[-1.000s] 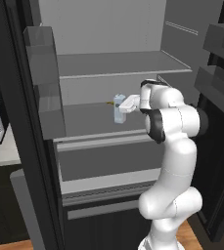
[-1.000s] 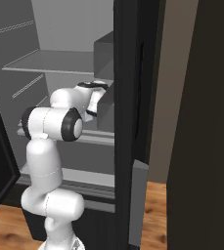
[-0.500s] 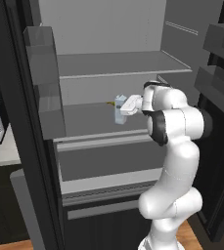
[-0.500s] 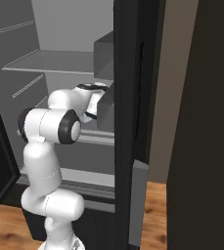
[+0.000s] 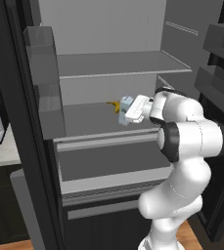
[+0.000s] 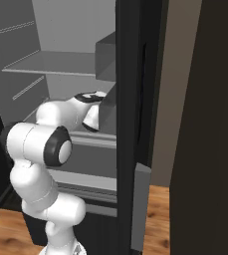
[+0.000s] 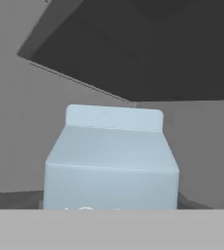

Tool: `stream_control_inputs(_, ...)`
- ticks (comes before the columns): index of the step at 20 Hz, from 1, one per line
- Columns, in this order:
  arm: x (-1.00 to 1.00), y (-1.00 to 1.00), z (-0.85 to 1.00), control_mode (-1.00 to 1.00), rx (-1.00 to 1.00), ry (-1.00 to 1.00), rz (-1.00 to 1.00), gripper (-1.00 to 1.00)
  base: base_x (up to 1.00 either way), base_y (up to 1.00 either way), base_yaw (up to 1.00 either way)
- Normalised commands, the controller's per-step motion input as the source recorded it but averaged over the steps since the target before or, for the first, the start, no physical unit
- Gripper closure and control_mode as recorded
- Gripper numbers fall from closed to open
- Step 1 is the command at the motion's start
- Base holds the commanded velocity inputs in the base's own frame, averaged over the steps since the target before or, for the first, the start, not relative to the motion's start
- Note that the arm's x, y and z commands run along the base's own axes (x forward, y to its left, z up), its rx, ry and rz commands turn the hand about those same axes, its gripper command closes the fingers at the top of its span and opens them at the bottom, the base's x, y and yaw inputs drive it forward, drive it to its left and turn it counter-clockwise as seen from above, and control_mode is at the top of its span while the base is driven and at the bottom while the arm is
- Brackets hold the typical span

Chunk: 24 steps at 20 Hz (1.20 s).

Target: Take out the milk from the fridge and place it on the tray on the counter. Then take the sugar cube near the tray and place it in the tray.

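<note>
Reaching into the tall dark-framed fridge [image 5: 20,146], two-finger gripper [image 5: 124,111] clamped on the small pale blue-and-white milk carton [image 5: 126,106] above the grey middle shelf's [image 5: 84,119] front edge. Gripping sideways, probably for drawing it straight out, small yellow banana [image 5: 114,104] just behind

Kitchen interior | warm wood-plank floor [image 6: 155,214] running along the base of the units | dark cabinet fronts [image 5: 1,205] in the lower left corner | tall dark panel [image 6: 210,124] at the right edge, beside a taupe wall strip [image 6: 172,89] | flat, even, shadowless light.
</note>
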Motion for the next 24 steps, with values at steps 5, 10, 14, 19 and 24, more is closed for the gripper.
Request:
stream_control_inputs(5,-0.49,0.17,0.36,-1.0,0.0,-0.12,-0.19,1.0,0.0,0.0,0.0)
stream_control_inputs(10,-0.61,0.0,0.38,-1.0,0.0,-0.09,-0.19,1.0,0.0,0.0,0.0)
stream_control_inputs(14,-0.61,0.0,0.38,-1.0,0.0,-0.03,-0.12,1.0,0.0,0.0,0.0)
stream_control_inputs(19,-0.56,0.0,0.44,-1.0,0.0,-0.07,-0.14,1.0,0.0,0.0,0.0)
stream_control_inputs(24,-0.37,-0.07,0.52,-1.0,0.0,-0.06,-0.12,1.0,0.0,0.0,0.0)
